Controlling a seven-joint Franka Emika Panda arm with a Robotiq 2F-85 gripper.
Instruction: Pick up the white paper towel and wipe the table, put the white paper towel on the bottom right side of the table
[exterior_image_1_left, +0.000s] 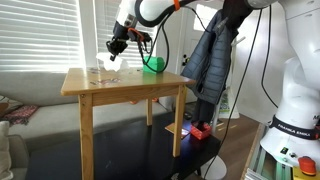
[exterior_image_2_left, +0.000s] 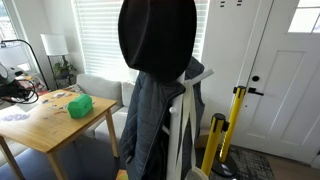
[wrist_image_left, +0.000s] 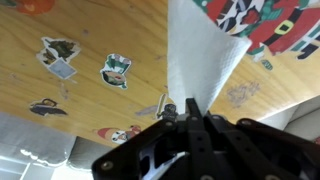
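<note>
Wrist view shows our gripper (wrist_image_left: 190, 108) clamped on the white paper towel (wrist_image_left: 200, 55), seemingly just above the table (wrist_image_left: 110, 25), so we should lower it flat and sweep lightly.

Green box (exterior_image_1_left: 153, 64) sits near the window blinds (exterior_image_1_left: 40, 35). Dark jacket (exterior_image_2_left: 150, 120) hangs on a rack, with a black round thing (exterior_image_2_left: 157, 35) on top and a white door (exterior_image_2_left: 285, 80) behind. Cartoon stickers (wrist_image_left: 115, 70) show up in the wrist view.
</note>
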